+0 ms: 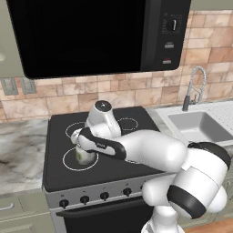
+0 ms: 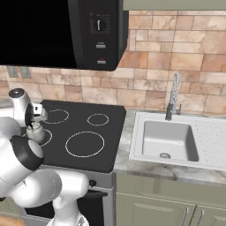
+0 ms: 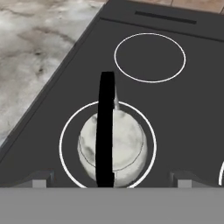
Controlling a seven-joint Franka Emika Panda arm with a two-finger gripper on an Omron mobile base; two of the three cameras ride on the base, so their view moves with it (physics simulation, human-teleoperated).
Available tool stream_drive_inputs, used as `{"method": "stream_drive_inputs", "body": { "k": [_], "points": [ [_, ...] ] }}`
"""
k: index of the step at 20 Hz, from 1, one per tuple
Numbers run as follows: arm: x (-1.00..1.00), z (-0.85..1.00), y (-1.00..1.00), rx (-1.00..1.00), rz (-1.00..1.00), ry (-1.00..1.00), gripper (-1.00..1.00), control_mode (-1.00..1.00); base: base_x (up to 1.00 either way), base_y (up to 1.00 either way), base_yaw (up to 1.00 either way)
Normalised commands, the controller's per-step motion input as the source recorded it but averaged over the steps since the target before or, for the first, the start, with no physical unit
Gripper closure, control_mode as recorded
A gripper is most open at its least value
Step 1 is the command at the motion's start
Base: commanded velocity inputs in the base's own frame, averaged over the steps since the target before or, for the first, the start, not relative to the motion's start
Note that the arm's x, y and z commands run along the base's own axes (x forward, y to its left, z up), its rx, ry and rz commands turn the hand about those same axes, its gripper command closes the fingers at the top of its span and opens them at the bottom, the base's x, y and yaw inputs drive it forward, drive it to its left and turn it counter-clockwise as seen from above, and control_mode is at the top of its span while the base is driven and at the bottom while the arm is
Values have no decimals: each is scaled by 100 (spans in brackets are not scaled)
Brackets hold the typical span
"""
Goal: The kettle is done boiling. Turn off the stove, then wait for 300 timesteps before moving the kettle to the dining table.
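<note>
Gripper (image 3: pixel 111 178) hangs fingers spread wide over the kettle (image 3: pixel 113 148) on the stove (image 3: pixel 175 109), handle (image 3: pixel 106 127) centred between the tips; I'd drop straight, then pinch the arch at its middle.

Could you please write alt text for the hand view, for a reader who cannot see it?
A small pale kettle with a black arched handle sits inside a white-ringed burner on the black stove, seen from above. The open gripper hovers over it, fingers on either side. Marble counter lies to the left.
</note>
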Motion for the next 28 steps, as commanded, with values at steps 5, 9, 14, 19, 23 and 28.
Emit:
{"method": "stream_drive_inputs", "body": {
  "k": [5,9,14,19,23,28],
  "points": [
    [13,-5,7,0,0,0,-100,-100,0,0,0],
    [11,-4,7,0,0,0,-100,-100,0,0,0],
    [10,-6,6,0,0,0,-100,-100,0,0,0],
    [7,-5,3,0,0,0,-100,-100,0,0,0],
    [4,-8,7,0,0,0,100,-100,0,0,0],
    [5,-9,12,0,0,0,100,-100,0,0,0]
  ]
}}
